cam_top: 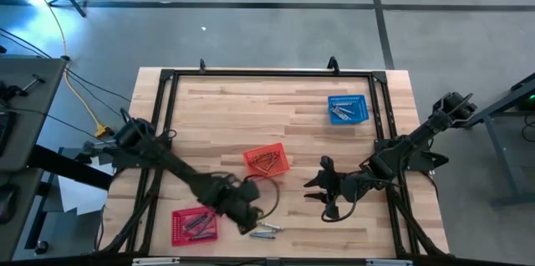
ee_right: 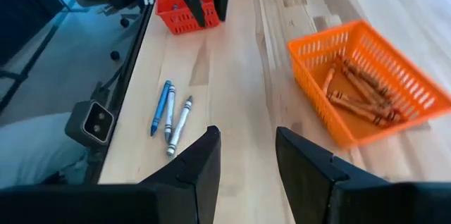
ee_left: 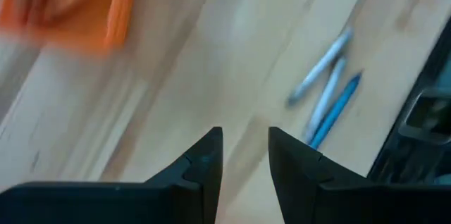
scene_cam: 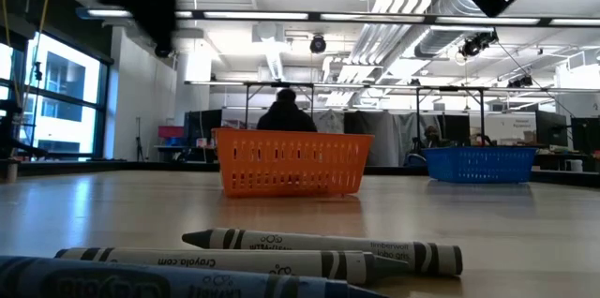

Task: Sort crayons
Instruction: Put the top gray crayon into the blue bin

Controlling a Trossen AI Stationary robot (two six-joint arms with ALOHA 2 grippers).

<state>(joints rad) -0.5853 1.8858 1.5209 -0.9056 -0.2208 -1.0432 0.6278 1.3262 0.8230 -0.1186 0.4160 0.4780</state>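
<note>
While three loose crayons (ee_right: 170, 117) lie side by side on the bare wood at the table's near edge, we have the left gripper (cam_top: 248, 222) hanging just beside them, its fingers apart with nothing between them. Seen past those fingers, the crayons (ee_left: 325, 97) sit ahead and off to one side, two grey and one blue, nearly parallel and touching or almost so.

Our right gripper (cam_top: 328, 189) waits farther off, fingers spread and empty, with the orange basket (cam_top: 267, 161) between it and the left arm's reach. More crayons already rest in that basket, in the red basket (cam_top: 194, 224) to the left of the left gripper, and in the blue basket (cam_top: 348, 109) well beyond the right one.

We judge these sticks light, stiff and paper-wrapped, so they should grip well yet roll easily and could snap under a hard squeeze. We would take one at mid-length, across its width, choosing an outer crayon so the fingers do not catch its neighbour.
</note>
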